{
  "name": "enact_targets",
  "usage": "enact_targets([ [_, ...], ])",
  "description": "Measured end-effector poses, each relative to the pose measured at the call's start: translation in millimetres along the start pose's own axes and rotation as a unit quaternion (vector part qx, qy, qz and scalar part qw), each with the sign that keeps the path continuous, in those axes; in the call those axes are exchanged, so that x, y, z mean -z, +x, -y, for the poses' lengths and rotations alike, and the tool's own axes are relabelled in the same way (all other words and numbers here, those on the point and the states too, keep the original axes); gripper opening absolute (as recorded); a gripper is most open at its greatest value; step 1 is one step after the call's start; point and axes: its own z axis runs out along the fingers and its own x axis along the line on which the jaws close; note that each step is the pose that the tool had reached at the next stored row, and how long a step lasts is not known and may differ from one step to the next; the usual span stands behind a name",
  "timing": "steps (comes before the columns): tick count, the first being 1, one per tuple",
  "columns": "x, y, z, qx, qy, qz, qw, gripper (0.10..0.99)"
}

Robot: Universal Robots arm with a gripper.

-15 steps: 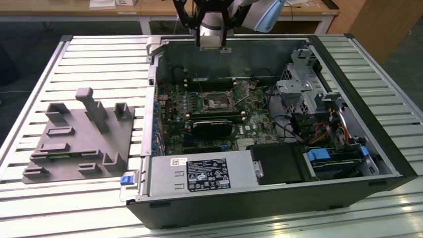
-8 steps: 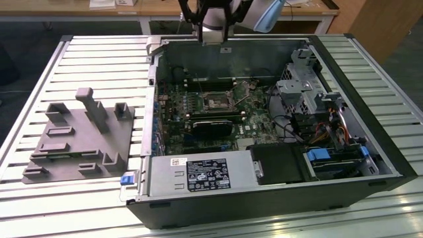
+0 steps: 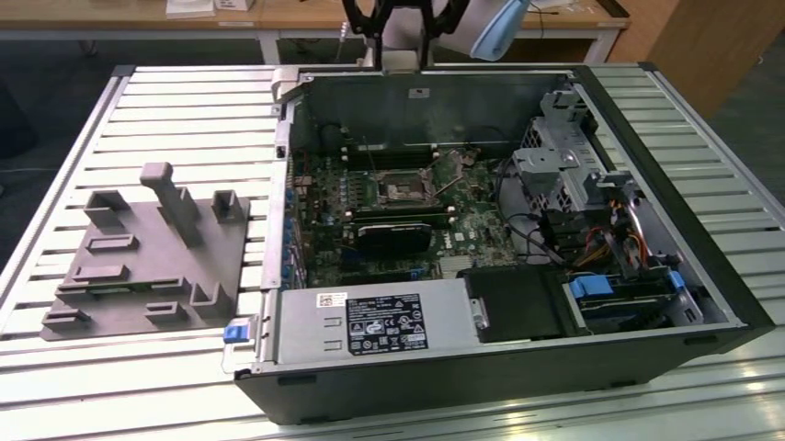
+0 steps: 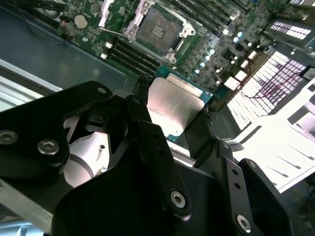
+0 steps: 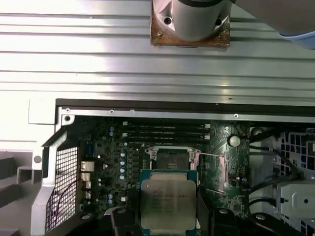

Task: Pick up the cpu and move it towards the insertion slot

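One square silvery cpu (image 5: pixel 169 202), gripper-held (image 4: pixel 174 115)

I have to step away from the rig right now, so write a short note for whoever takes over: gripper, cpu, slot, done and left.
Gripper: shut on the cpu, one finger on each side of it, seen in both wrist views.
Cpu: lifted, metal top showing, held above the motherboard inside the open computer case.
Insertion slot: open, with a dark centre, just beyond the cpu's edge in the first wrist view; the cpu is not over it yet.
Done: pickup.
Left: close the remaining gap to the slot.
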Motion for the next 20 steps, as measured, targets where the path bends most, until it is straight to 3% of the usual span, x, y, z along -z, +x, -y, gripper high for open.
enact_targets([
  [14,-0.8,-33.0,-8.7,0.000,-0.0009,0.0000,1.0000,0.545],
  [20,-0.8,-34.0,-8.7,0.000,-0.0009,-0.0004,1.0000,0.545],
])
